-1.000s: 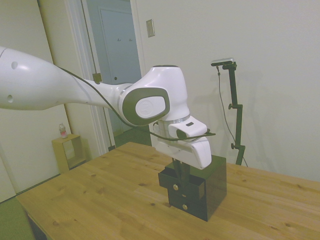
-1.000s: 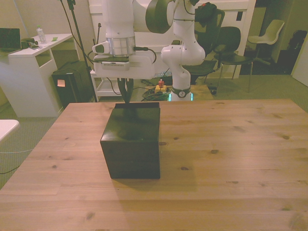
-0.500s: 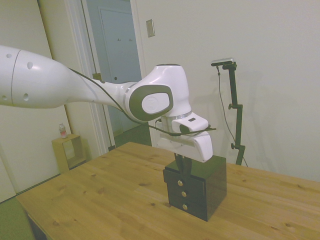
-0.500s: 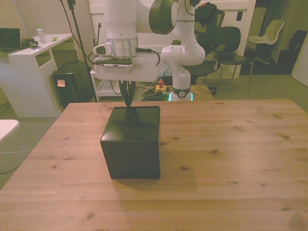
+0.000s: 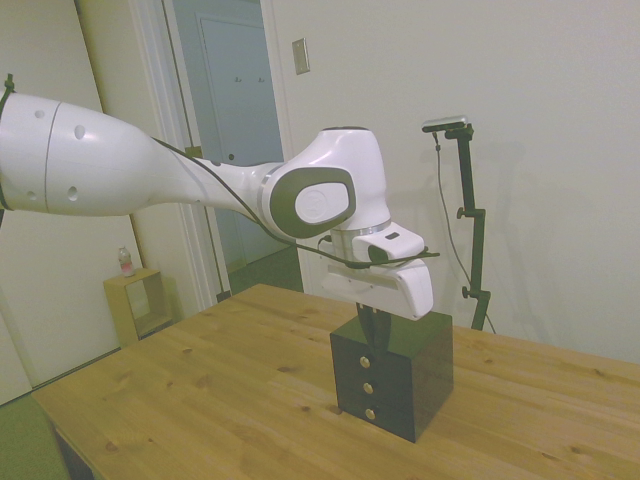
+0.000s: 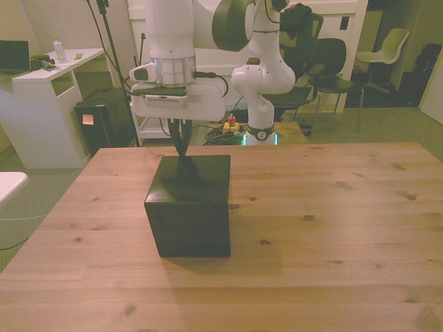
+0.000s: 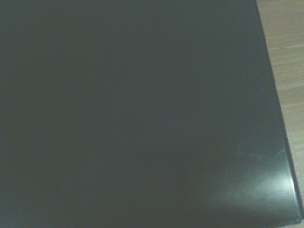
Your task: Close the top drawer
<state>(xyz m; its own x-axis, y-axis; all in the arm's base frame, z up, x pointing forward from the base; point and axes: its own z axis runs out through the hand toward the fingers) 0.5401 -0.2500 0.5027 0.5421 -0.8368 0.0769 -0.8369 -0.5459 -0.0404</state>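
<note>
Glossy black, the top drawer [image 5: 362, 348] sits flush in the cabinet [image 5: 400, 375], knob at the front's 12 o'clock. Rigid, light, slick; best pushed on its face. Gripper [image 5: 373, 328] just above; finger spread cannot be told.

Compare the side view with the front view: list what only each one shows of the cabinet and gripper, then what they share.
Only the side view shows the cabinet's drawer fronts: three brass knobs in a column, with the top drawer flush with the two below it.

Only the front view shows the cabinet's plain back face, with no drawers or knobs visible.

Both show the gripper pointing down at the cabinet's top edge on the drawer side, and the wooden table under the cabinet.
</note>
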